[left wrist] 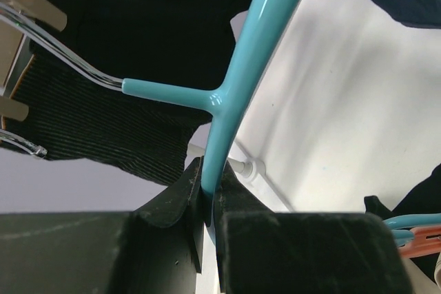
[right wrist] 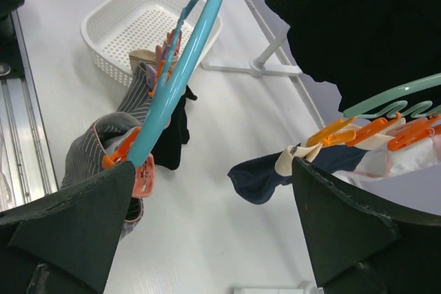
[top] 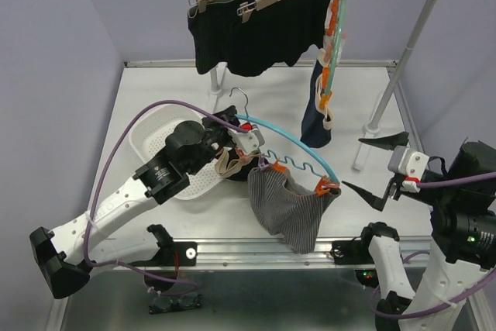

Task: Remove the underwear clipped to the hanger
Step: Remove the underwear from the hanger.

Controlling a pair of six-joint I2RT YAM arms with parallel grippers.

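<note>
Top external view, from the left: a basket (top: 151, 133) sits on the surface (top: 155, 91). Over it the left claw (top: 236, 139) is closed tight on the blue hanger (top: 298, 145), just below the hook; the left wrist view shows the blue bar pinched between the jaws. The hanger's long axis runs from that grip down and right to an orange clip (top: 326, 187). Striped underwear (top: 287, 211) hangs from the clips near mid-surface, with its waistband along the bar and its body sagging towards the near edge. Just right of the end clip, the right claw (top: 373, 167) stands wide open and holds nothing. To do this step well, I judge the right claw should close on the cloth right under the end clip. It should then pull down and away along the clip's mouth while the left holds the bar level, so the pull goes into the clip, not the hanger.
</note>
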